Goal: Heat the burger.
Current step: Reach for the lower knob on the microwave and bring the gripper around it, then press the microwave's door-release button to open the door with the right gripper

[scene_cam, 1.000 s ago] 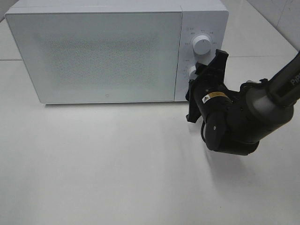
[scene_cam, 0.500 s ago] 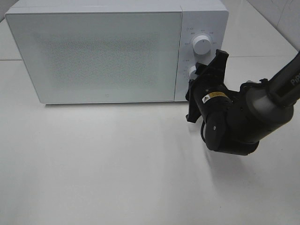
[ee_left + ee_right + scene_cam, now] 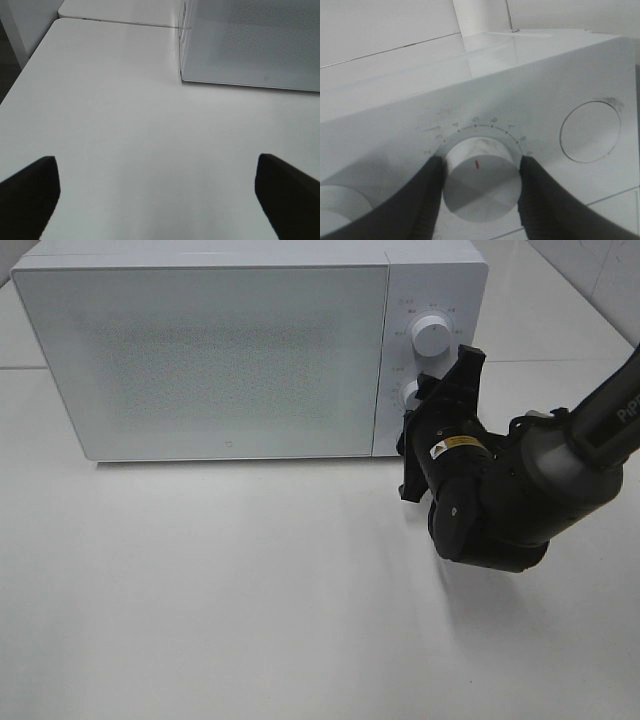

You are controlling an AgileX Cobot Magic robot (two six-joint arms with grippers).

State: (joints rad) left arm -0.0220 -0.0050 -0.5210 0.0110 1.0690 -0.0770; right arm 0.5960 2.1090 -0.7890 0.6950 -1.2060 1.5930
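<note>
Burger: not visible in any view. The door of the white box-shaped microwave oven (image 3: pixel 200 350) is shut and its speckled grey panel is opaque, so whether the burger sits inside cannot be determined.

Writing: the right wrist view shows small grey numerals 2 to 8 in an arc round the white round lower knob (image 3: pixel 477 190), which bears a short red mark. Fainter print above the numerals is illegible. The print beside the white upper knob (image 3: pixel 430 335) is too small to read. A tiny symbol low on the door (image 3: pixel 265 78) cannot be made out. A yellow-and-black label (image 3: pixel 455 448) on the right arm's wrist is unreadable. White lettering on that arm begins "Pip" and is cut off by the frame edge.

Right tool (image 3: pixel 480 172): black fingers (image 3: pixel 427 200) press both sides of the lower knob, pinching it. A round outline in the panel (image 3: pixel 590 131) is of unclear nature.

Left tool (image 3: pixel 159 200): spread wide over the plain white surface (image 3: pixel 250 590), holding nothing; only its two dark fingertips (image 3: pixel 27 195) show, cut off by the frame.
</note>
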